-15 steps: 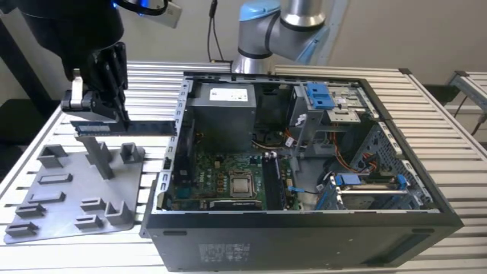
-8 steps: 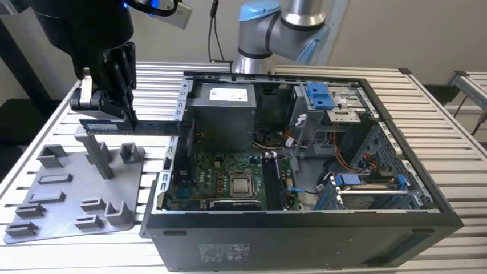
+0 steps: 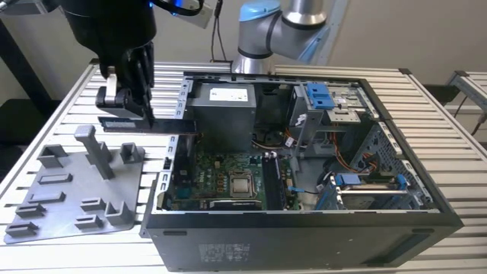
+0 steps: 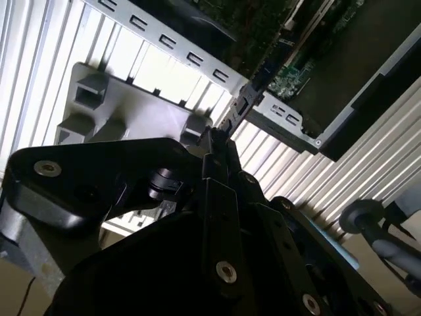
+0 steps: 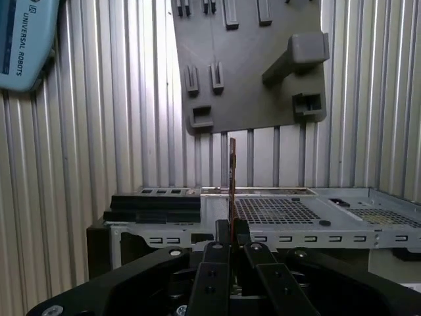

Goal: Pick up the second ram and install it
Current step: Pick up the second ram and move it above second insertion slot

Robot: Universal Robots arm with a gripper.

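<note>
— So, what has the gripper got hold of?

— Your gripper is closed on the second ram. In the first wrist view you look straight down the fingers. They pinch the stick from both sides, and it stands edge-on between them.

— And where does that put the stick over the bench?

— You are holding it level in the air, long side flat, between the grey tray and the open computer case. In the exterior view one end points towards the bench edge on the exterior view's left. The other end reaches the case's side wall, and I cannot tell whether it touches that wall. The second wrist view shows the same thing: the stick runs out from your gripper towards the case's slotted wall.

— What lies around it?

— The tray lies flat by the bench corner nearest the camera, on the exterior view's left, with its posts upright. The case takes up the middle of the bench and runs towards the edge on the exterior view's right. On the case floor you can see the green board with its silver square chip. Your arm's base stands at the far edge of the bench, behind the case.
</note>
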